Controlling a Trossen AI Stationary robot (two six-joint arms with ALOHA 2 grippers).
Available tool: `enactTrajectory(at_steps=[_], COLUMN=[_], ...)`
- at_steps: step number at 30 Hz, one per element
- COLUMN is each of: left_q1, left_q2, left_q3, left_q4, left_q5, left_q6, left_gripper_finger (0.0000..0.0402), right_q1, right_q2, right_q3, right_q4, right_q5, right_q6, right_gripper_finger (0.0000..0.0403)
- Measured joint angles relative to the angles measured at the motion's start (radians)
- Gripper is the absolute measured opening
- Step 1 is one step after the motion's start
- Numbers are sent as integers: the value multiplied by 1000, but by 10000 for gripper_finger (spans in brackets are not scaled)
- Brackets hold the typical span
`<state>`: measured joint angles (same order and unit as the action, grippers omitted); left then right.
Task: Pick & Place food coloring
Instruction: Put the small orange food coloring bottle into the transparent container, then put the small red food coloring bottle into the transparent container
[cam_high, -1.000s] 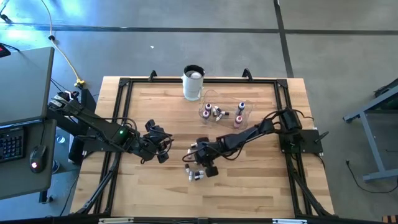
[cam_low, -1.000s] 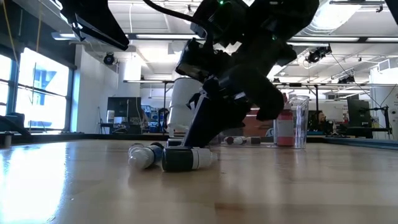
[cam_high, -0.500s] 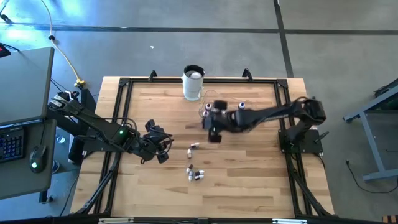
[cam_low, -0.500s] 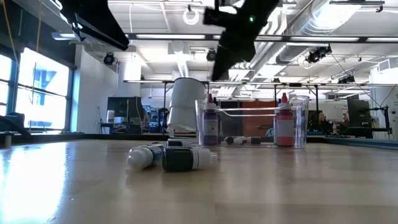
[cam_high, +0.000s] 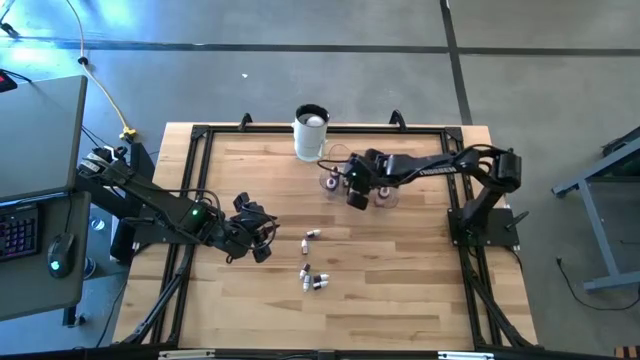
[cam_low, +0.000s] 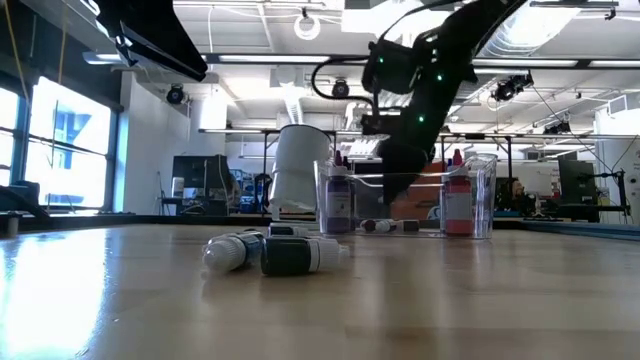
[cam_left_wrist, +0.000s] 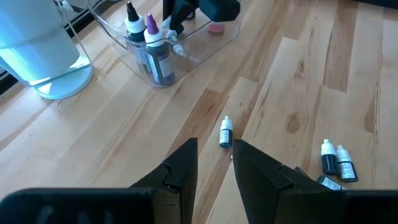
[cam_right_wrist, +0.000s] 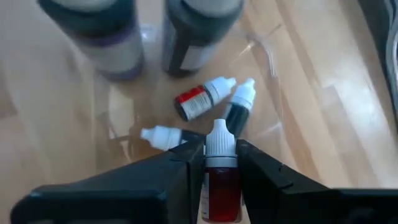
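Several small bottles (cam_left_wrist: 226, 132) loose on table (cam_high: 400, 260) (more in bowl (cam_left_wrist: 205, 37)); one cup (cam_high: 310, 133).

R arm reached far across the table, its gripper (cam_high: 357, 192) tilted down, fingers (cam_right_wrist: 176, 168) parted a little. L arm was held raised; L gripper (cam_high: 258, 245) fingers narrowly apart.

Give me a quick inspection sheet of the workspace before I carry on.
Surface: wooden table inside a black frame.
Job's things: one red food coloring bottle between the right gripper's jaws, above the clear bowl; several bottles lie in the bowl; two loose bottles and a small cluster lie on the table.
Clutter: tall white cup beside the bowl.
Grippers: right gripper over the bowl, jaws around the red bottle; left gripper waits near mid-table, holding nothing.
Cables: yellow cable on the floor.
Surroundings: desk with a keyboard and mouse.
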<state>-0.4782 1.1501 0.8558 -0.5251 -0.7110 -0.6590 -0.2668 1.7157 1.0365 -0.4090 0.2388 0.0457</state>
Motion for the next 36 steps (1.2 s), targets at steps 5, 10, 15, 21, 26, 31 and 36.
enactTrajectory(at_steps=[5,10,15,21,26,31,36], left_q1=[0,0,0,0,0,0,0], left_q2=[0,0,0,19,93,191,272], left_q3=[0,0,0,0,0,-1,-1], left_q4=[0,0,0,5,15,65,107], left_q5=[-5,-4,-4,31,34,52,121], left_q6=[0,0,0,-20,-33,-52,-122], left_gripper_finger=[99,99,99,99,99,99,99], right_q1=[-1,22,99,265,390,494,576], right_q2=[-1,-2,-3,-5,-5,-5,-5], right_q3=[-12,22,157,293,316,292,290], right_q4=[13,8,-74,-107,-85,-88,-126], right_q5=[-4,19,40,40,15,45,148], right_q6=[-6,-34,-20,-25,-21,35,67], right_gripper_finger=[112,144,161,157,148,145,144])
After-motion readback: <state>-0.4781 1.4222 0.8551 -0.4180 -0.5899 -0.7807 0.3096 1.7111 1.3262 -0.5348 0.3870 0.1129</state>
